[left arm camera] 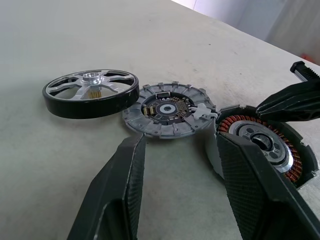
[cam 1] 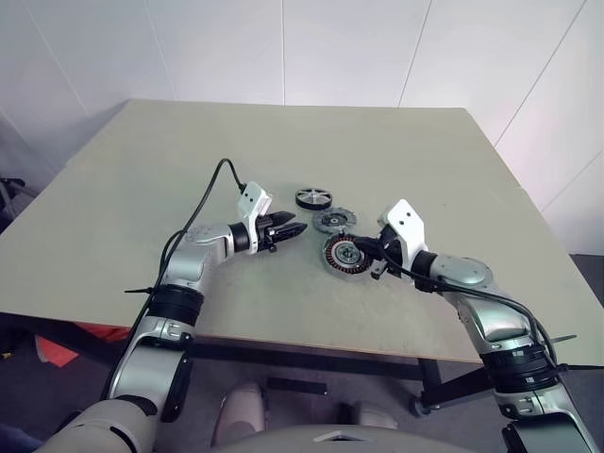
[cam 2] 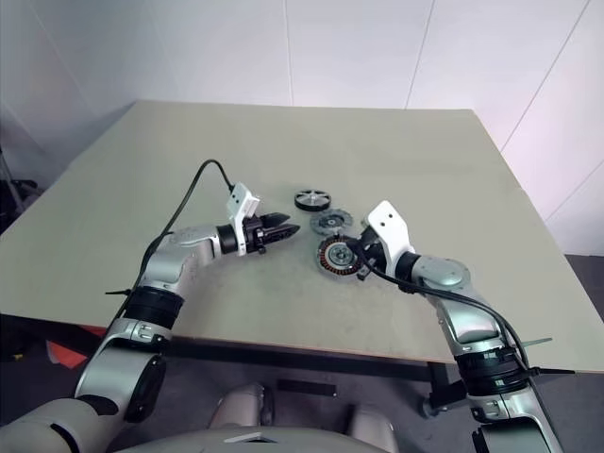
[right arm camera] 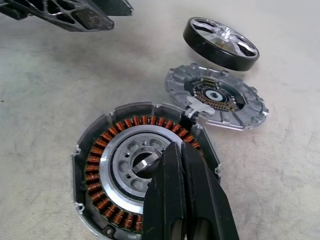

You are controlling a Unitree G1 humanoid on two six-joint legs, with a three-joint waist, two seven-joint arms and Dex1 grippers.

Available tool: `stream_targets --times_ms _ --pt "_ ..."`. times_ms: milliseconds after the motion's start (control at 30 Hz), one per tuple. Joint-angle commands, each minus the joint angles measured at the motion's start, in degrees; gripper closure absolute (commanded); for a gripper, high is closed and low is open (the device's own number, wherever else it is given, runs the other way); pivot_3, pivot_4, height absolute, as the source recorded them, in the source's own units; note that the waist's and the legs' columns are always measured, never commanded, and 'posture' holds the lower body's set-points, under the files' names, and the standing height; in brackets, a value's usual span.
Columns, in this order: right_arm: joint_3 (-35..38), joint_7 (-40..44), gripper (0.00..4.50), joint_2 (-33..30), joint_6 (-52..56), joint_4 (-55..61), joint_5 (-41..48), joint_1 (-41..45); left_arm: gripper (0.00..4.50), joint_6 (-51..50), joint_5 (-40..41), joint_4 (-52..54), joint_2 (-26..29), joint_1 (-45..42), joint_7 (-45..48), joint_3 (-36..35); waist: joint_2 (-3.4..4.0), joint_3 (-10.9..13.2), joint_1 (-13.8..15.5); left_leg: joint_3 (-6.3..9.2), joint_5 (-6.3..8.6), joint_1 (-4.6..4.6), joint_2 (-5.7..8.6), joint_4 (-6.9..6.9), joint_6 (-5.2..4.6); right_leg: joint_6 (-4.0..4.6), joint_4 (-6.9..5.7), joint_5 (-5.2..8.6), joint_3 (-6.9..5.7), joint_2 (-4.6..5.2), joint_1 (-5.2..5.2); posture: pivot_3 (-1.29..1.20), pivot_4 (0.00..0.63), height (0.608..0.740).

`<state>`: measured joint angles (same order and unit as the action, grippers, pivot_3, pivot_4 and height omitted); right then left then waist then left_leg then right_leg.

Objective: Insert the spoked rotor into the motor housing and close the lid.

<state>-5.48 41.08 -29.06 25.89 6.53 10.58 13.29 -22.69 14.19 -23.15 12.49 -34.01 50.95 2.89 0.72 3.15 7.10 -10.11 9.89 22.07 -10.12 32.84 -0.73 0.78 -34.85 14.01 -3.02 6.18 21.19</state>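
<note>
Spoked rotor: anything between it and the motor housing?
Yes. The silvery-grey perforated lid lies flat on the table between the black-rimmed spoked rotor and the copper-wound grey motor housing. The shut right end effector also sits over the housing's open top.

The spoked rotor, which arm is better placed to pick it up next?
Left, probably. The left gripper is open and empty, near the spoked rotor. The right gripper is shut over the motor housing.
</note>
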Motion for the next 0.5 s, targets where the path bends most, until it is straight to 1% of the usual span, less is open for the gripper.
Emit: stream_targets --times_ms 33,233,500 --pt "-0.52 0.01 4.46 0.01 -1.27 1.34 -0.46 0.49 2.11 0.76 0.16 1.10 0.25 -1.25 -0.47 0.17 0.00 0.00 0.00 0.00 0.00 0.00 0.00 0.00 0.00 0.00 0.00 0.00 0.00 0.00 0.00 0.00 0.000 0.740" --pt "-2.00 0.16 4.46 0.59 -1.38 0.39 -0.89 0.16 2.11 1.12 -0.28 -0.02 0.72 -1.57 -1.20 -0.05 0.00 0.00 0.00 0.00 0.00 0.00 0.00 0.00 0.00 0.00 0.00 0.00 0.00 0.00 0.00 0.00 0.000 0.740" --pt "-4.65 -0.51 4.46 3.55 -2.70 -5.39 -2.80 2.57 2.11 1.51 -0.53 -0.38 1.29 -1.74 -1.83 -0.12 -0.01 -0.01 -0.14 0.01 -0.01 -0.18 -0.01 0.00 0.03 0.00 -0.02 0.00 0.00 -0.01 -0.15 0.00 0.000 0.740"
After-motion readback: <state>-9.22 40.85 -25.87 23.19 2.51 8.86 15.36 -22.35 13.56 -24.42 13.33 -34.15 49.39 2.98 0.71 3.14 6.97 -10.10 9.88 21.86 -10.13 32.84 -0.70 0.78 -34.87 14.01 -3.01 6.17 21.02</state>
